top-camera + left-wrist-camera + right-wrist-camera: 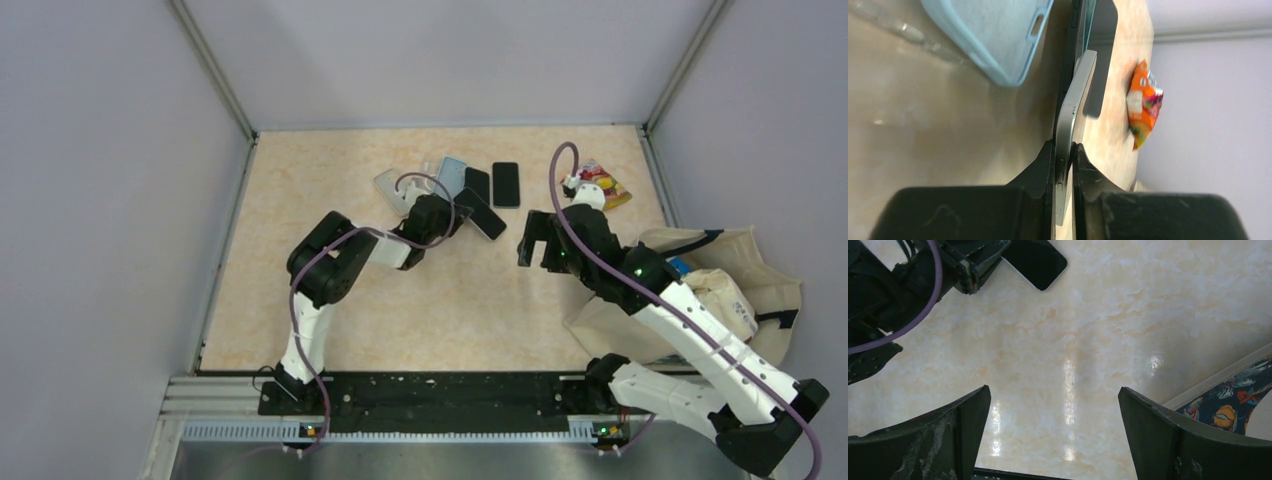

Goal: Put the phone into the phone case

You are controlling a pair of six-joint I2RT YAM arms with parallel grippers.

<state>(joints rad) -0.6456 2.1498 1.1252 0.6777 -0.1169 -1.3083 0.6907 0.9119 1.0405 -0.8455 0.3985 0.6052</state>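
Left wrist view is showing you the left gripper (1063,146) pressing its fingers against the two flat faces of the phone (1075,95), pinching it near one short end only. The phone is sitting just beside the light blue case (993,35), on the side facing the snack packet (1144,102). Its long axis is running straight away from the gripper, and its far end is pointing past the case, close to a dark phone (1075,45). With so short a hold, you are probably risking a pivot or slip. Swinging toward the case could also be knocking that dark phone. The right gripper (1053,390), well apart from the case, is hanging spread wide over the counter (1108,315).
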